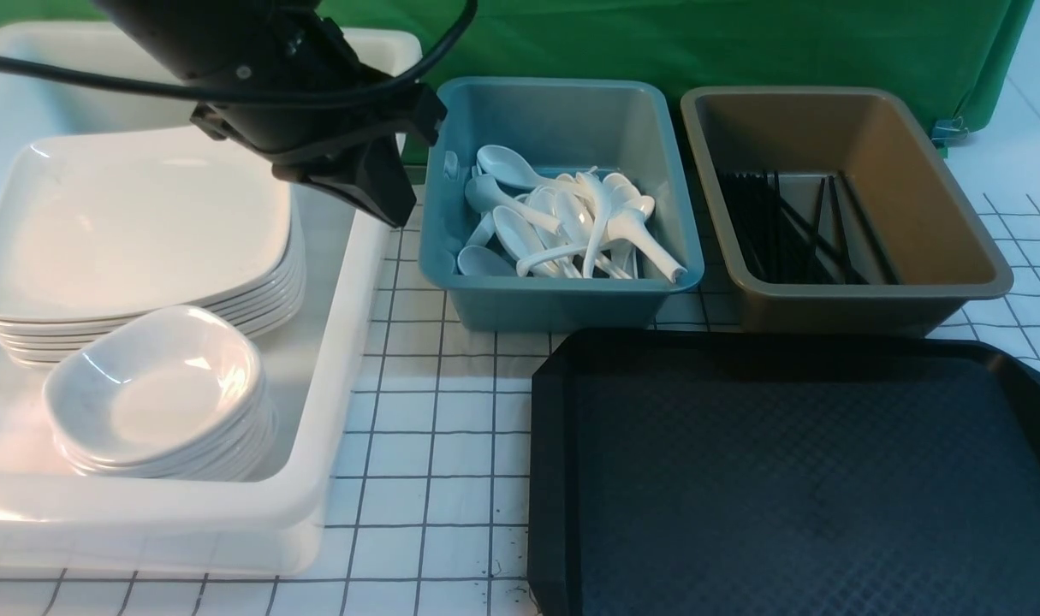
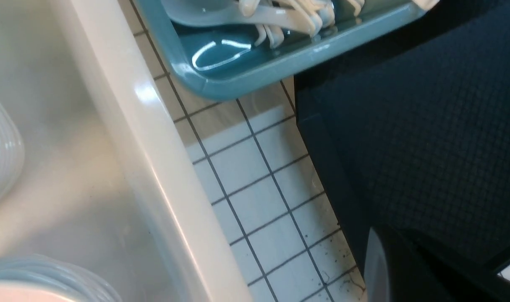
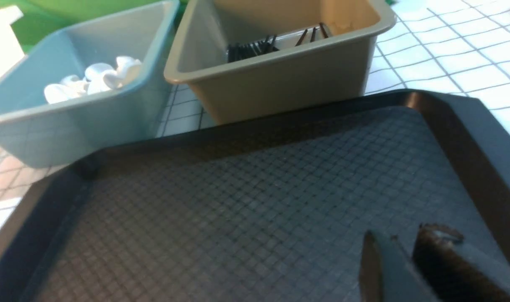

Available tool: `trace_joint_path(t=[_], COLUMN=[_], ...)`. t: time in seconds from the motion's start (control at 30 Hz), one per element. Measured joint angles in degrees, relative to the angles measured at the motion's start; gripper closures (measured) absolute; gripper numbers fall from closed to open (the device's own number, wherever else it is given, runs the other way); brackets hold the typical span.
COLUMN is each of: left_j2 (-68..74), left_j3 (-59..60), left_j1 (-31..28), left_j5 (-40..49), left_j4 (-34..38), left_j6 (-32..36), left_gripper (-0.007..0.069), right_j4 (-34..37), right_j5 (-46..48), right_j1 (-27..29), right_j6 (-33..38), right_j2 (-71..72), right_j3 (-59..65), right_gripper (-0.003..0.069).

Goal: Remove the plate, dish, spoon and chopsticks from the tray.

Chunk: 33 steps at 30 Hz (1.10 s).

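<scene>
Starting at the left, the white tub [image 1: 331,359] is holding the stack of plates [image 1: 134,222] at its far side and the stack of dishes [image 1: 156,389] at its near side. The left gripper [image 1: 374,184] is hanging over the tub's right wall, jaws pressed together and carrying nothing. Moving right, the blue bin [image 1: 562,299] is holding a heap of white soup spoons [image 1: 571,227], and the brown bin [image 1: 862,299] is holding the black chopsticks [image 1: 793,227], their long axes running near to far. Nearest and rightmost, the black tray [image 1: 793,479] is lying bare in every view. The right gripper [image 3: 399,262] is hovering over the tray's near right part, jaws slightly parted and gripping nothing. I judge nothing is waiting to be picked; no item is lying before either jaw pair.
</scene>
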<state>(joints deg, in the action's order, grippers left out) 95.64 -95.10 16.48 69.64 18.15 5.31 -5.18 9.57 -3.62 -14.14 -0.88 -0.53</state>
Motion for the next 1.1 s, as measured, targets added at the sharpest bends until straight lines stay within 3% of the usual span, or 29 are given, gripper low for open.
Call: trace_joint_path(t=[0.33, 0.53, 1.1], left_j2=[0.0, 0.0, -6.1], left_j3=[0.0, 0.0, 0.0], left_j1=[0.0, 0.0, 0.0], left_j5=[0.1, 0.2, 0.4], left_j4=[0.0, 0.0, 2.0], left_j6=[0.8, 0.9, 1.9], left_gripper=[0.0620, 0.0620, 0.0620], right_j4=[-0.8, -5.9, -6.8], right_j5=[0.0, 0.1, 0.1], right_j1=[0.0, 0.0, 0.0], right_j6=[0.0, 0.0, 0.0], right_j2=[0.0, 0.0, 0.0], right_j3=[0.0, 0.0, 0.0], right_gripper=[0.0463, 0.0450, 0.0421])
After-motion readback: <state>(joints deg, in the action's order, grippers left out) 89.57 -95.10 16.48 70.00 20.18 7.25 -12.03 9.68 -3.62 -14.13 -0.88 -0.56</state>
